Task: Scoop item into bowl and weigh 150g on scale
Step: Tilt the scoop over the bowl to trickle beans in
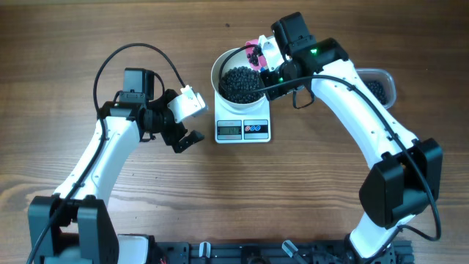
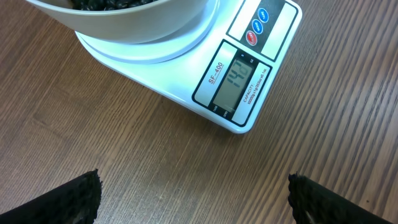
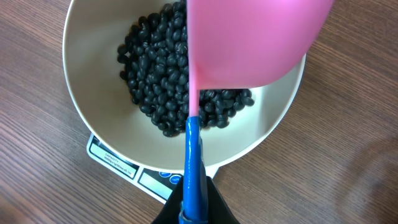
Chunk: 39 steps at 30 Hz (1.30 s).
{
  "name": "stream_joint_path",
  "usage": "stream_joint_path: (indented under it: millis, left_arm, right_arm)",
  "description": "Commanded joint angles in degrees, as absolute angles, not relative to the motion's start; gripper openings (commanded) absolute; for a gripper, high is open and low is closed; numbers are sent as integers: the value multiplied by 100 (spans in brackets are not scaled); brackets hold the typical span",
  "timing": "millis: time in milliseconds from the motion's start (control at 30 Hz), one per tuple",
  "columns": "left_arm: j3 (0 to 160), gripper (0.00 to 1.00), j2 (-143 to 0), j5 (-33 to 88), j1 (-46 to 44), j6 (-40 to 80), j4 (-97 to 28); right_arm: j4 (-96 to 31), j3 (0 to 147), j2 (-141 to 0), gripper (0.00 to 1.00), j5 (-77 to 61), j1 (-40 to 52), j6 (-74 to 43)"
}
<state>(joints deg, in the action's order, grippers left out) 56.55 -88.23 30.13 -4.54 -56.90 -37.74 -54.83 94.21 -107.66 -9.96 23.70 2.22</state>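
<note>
Evidently the scale point(image 2: 242, 87) sat just ahead of the left claw point(image 2: 196, 202), whose fingers stood spread and empty, probably so its camera faced the display; the digits were too blurred to be sure of. Below the right claw point(image 3: 193, 214) the white bowl point(image 3: 93, 99) rested on the scale. A clear tub point(image 1: 387, 73) lay off to that claw's outer side. The right claw was pressed together on the pink scoop point(image 3: 255, 43), poised over the bowl, seemingly to top up the heap of beads point(image 3: 155, 68) inside.
</note>
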Motion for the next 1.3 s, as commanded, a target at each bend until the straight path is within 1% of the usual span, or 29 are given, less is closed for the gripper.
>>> stream_joint_path:
  millis: [0, 367, 800, 1267]
  left_arm:
    - [5614, 100, -8873, 3146, -436, -5745, -3776]
    - [5614, 100, -8873, 3146, -434, -5745, -3776]
    - [5614, 100, -8873, 3146, -434, -5745, -3776]
    - [5614, 100, -8873, 3107, -438, -5745, -3754]
  right_arm:
    - [-5483, 9406, -10650, 4, -856, 2383, 296]
    - [-5470, 9406, -10650, 4, -836, 2383, 303]
    - [-5470, 9406, -10650, 4, -294, 2473, 604]
    - [-5463, 9406, -10650, 4, -554, 2517, 582]
